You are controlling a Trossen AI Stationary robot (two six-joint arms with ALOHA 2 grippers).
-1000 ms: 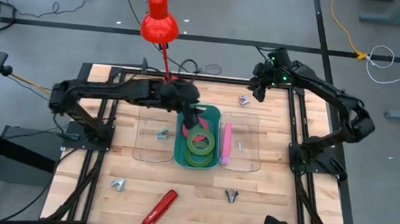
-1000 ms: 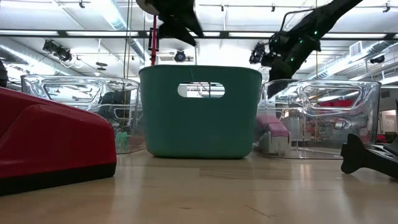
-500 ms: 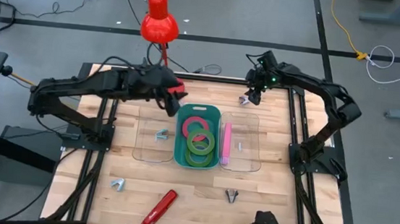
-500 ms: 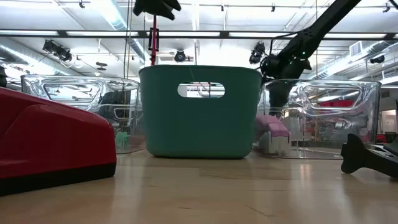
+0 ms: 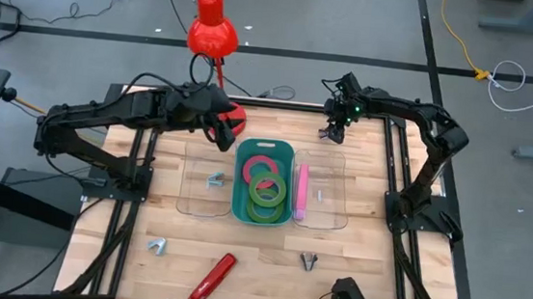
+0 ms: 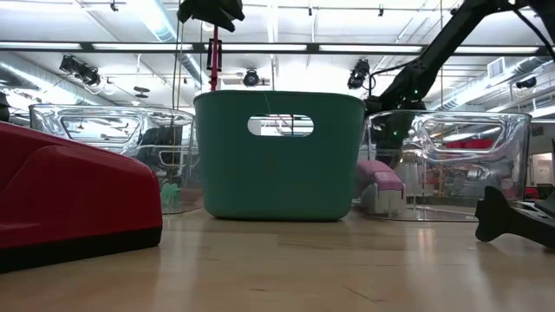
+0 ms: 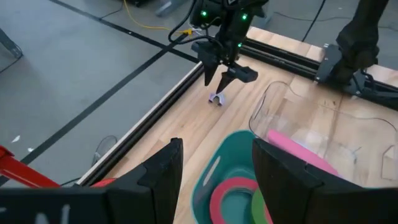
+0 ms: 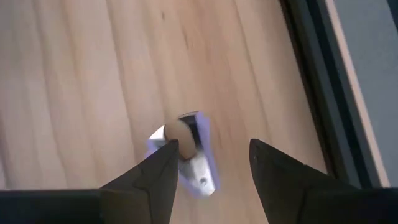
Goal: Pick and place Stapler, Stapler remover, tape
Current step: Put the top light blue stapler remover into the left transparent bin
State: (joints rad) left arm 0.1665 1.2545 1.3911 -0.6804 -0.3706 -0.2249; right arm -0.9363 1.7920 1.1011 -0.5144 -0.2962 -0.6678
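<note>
Now | right gripper (image 8: 211, 165) jaws open, straddling staple remover (image 8: 186, 152) | remover lengthwise between them

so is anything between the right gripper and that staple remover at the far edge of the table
Nothing visible. The right gripper hangs directly over the staple remover with its fingers open, and only bare table shows around the remover. The left gripper is off by the green bin.

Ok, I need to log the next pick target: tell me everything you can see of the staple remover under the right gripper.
The staple remover is small, with shiny silvery metal jaws and a pale rounded grip. It lies flat on the bare wooden table near the far edge, outside the bins. The right gripper hangs directly above it, fingers open to either side, apparently not yet touching it. Nothing else is in contact with it.
</note>
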